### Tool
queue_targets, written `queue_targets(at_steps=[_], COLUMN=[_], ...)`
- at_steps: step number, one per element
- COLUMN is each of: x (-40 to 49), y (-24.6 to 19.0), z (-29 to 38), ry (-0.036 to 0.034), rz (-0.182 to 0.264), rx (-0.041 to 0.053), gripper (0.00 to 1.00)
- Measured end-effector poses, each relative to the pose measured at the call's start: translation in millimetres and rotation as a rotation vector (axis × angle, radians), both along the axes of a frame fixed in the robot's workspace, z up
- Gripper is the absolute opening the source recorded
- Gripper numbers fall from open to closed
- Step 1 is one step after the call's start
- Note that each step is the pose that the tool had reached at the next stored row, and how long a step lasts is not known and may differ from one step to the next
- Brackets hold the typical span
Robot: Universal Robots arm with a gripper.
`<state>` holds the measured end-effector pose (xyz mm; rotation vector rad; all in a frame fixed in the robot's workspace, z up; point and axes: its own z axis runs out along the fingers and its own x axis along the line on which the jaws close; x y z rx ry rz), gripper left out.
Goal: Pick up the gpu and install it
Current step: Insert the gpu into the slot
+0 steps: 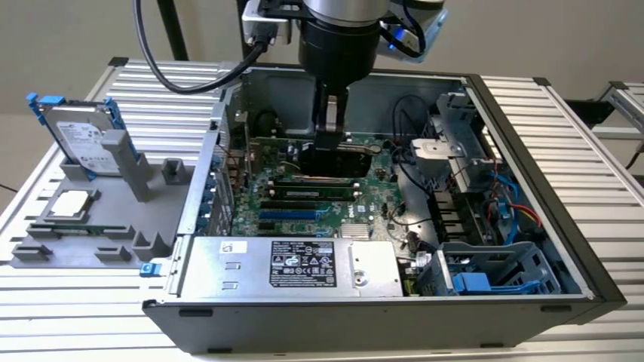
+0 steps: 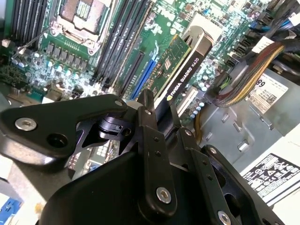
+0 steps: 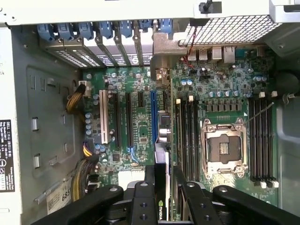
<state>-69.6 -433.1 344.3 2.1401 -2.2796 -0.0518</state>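
Second wrist view, end effector clamped on gpu, over motherboard

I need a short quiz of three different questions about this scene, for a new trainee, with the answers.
1. True or false: the gripper is shut on the gpu.
2. Is the gpu above (a) the motherboard inside the computer case, or (b) the grey holder?
3. Which item stands upright on the grey holder at the exterior view's left?

Key
1. True.
2. a.
3. The hard drive in a blue frame.
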Motion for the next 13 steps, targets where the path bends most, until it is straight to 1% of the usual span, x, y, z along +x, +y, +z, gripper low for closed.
queue_targets(at_steps=[3,4,8,11,13], x=[0.1,0.1,0.1,0.1,0.1], y=[0.0,-0.1,-0.1,-0.1,0.0], z=[0.0,-0.1,-0.2,-0.2,-0.2], ry=[0.0000,0.0001,0.0001,0.0000,0.0000], rz=[0.001,0.001,0.001,0.001,0.001], rx=[0.0003,0.0030,0.0389,0.0713,0.0726], gripper=[0.00,0.00,0.00,0.00,0.00])
